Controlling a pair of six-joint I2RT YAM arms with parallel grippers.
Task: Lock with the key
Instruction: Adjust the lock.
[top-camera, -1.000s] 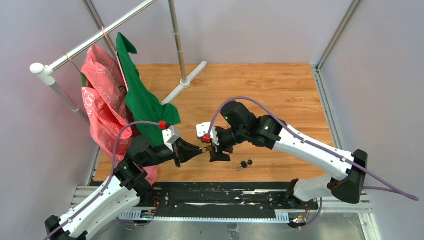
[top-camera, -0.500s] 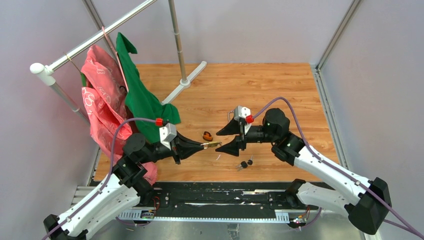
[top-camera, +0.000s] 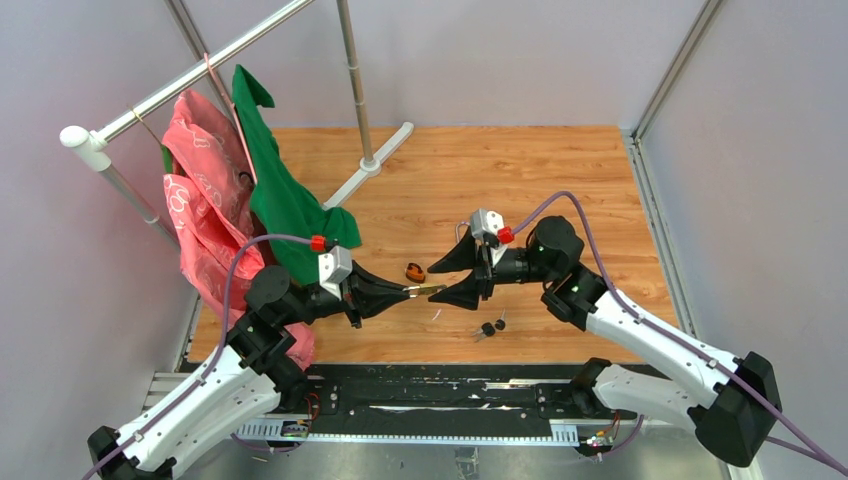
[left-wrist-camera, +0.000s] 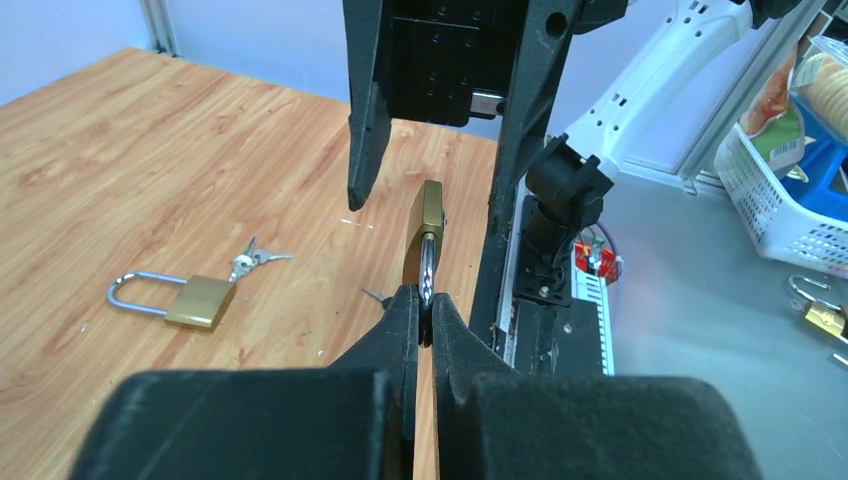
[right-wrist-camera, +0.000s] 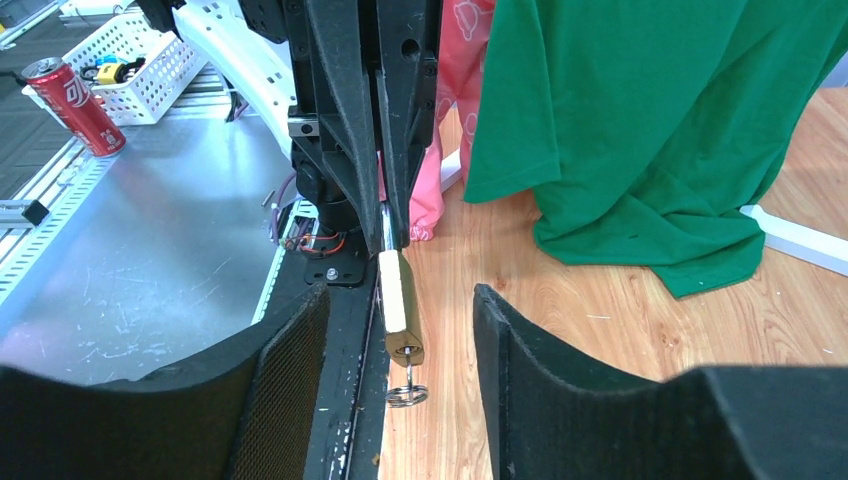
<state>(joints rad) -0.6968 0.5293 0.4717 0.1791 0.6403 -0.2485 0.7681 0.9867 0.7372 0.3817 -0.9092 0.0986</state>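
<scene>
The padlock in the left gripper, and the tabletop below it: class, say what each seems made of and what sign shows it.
Padlock body: probably brass, a dull golden-yellow metal block. Its shackle: likely polished steel, silvery and reflective. Tabletop: wood or wood-look laminate, warm brown with plank grain; the pictures cannot settle which.

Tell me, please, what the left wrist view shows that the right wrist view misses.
Left wrist only: a second padlock lying on the table, keys beside it. Right wrist only: the green shirt, a red can and a key ring hanging under the held padlock. Both: that padlock, held by its shackle in the left gripper, between the fingers of the open right gripper.
</scene>
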